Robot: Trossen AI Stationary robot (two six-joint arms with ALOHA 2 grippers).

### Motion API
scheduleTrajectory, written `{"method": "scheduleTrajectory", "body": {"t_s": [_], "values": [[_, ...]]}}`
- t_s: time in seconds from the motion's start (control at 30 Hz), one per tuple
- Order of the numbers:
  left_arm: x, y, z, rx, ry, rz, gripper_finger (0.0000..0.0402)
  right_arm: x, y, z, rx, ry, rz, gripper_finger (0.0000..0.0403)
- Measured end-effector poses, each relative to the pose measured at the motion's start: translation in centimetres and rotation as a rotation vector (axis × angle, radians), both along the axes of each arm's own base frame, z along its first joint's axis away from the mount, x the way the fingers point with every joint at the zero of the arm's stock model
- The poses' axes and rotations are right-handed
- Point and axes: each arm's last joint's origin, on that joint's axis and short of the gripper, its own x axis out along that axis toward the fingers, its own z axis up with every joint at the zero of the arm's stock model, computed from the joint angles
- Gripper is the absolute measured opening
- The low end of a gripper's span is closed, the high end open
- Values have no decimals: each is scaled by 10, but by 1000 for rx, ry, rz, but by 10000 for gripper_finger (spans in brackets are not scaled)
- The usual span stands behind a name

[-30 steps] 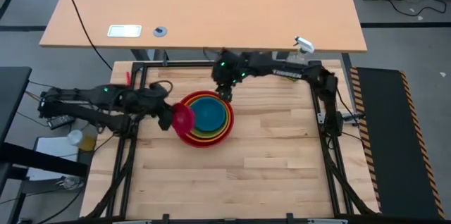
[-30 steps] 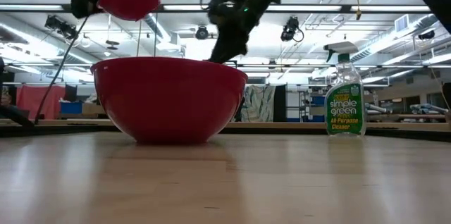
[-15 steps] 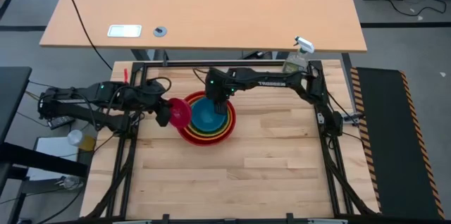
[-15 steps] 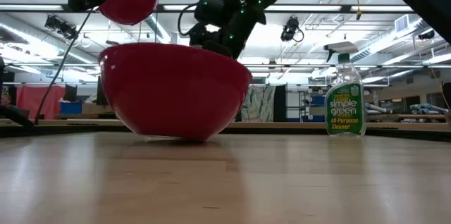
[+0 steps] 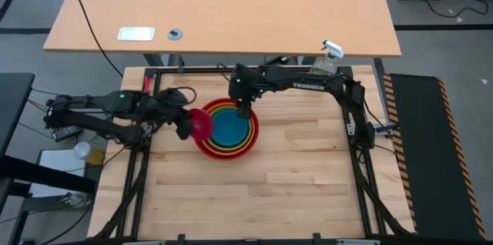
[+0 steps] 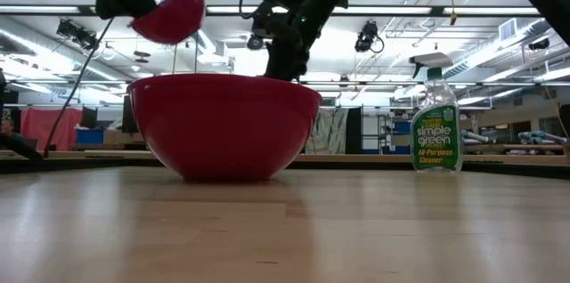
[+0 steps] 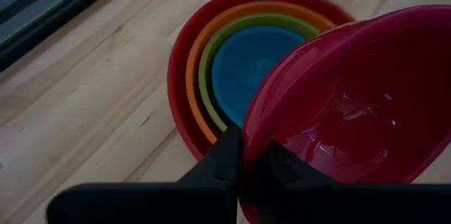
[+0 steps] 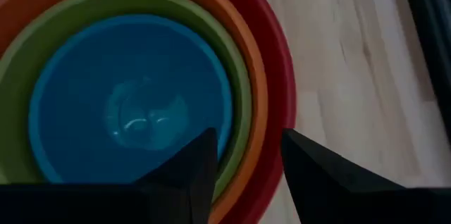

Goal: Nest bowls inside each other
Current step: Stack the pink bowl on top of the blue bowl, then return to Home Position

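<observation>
The red (image 5: 202, 143), orange, green and blue (image 5: 227, 128) bowls sit nested, flat on the wooden table, left of its middle. The magenta pink bowl (image 5: 201, 124) hangs tilted over the stack's left rim, clear of it, with my left gripper (image 5: 186, 127) shut on it; the low view shows it (image 6: 169, 16) above the red bowl (image 6: 223, 127). My right gripper (image 5: 245, 109) stands at the stack's far rim, part open across the rims. My left gripper pinches the pink bowl's rim (image 7: 248, 134), one finger (image 7: 224, 155) outside the wall and one inside. It comes slanting down from the table's left. The bowl hangs tilted and clear, its open side turned partly toward the stack. My right gripper straddles the nested rims (image 8: 255, 104) at the stack's far side. One finger (image 8: 190, 171) is inside the green bowl over the blue one; the other (image 8: 317, 175) is outside the red wall. It points slanting down from the far side. The stack rests flat on the table.
A clear spray bottle (image 6: 436, 123) stands at the table's far right corner (image 5: 327, 60). The table's near half and right side (image 5: 308, 168) are bare wood. Black frame rails (image 5: 362, 160) run along the edges.
My right gripper, at the far rim, tipped the nested stack up on one side and set it flat again, slightly toward the table's right. My left gripper turned, and the pink bowl has tipped further over the stack's left rim.
</observation>
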Motion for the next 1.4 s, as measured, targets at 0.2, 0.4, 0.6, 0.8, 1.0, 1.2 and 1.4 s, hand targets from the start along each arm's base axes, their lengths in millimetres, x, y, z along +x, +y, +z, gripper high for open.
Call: {"method": "scheduleTrajectory", "body": {"t_s": [0.2,0.4,0.6,0.8,1.0,1.2,1.4], "values": [[44,7,-20,-25,47,-12,27,-32,-19,35,-1,1,-91,164],[92,45,-60,-131,127,8,27,-66,-45,71,-35,-71,-163,164],[120,81,-111,-365,194,-34,28,-87,-53,94,-31,-127,-218,164],[130,80,-123,-408,200,-103,89,-96,-49,104,-36,-140,-217,164],[126,76,-112,-389,215,-86,202,-98,-49,103,-25,-121,-217,164],[120,75,-81,-315,127,-81,236,-101,-56,102,59,-149,-218,164],[84,68,-44,-67,-7,-34,211,-115,-63,93,103,-205,-231,159]]}}
